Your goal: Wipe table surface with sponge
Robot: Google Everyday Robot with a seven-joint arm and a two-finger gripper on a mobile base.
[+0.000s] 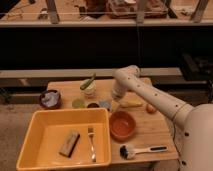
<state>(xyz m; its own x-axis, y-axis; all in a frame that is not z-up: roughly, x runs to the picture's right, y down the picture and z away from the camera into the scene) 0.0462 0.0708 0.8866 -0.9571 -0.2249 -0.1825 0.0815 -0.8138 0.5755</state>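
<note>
I'm hovering the gripper [113,103] low over the light wooden table [156,129], and I cannot tell its state; the brown rectangular sponge [69,143] is lying in the yellow plastic tub [49,131].

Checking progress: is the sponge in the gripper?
No, the sponge lies in the yellow tub; the gripper is above the table centre.

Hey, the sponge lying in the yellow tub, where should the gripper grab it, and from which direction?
Grip the sponge at its middle, across its narrow width, coming straight down. It lies flat on the floor of the yellow tub, whose walls block a sideways approach; the fork lies beside it, not touching. The gripper hangs over the table beyond the tub.
</note>
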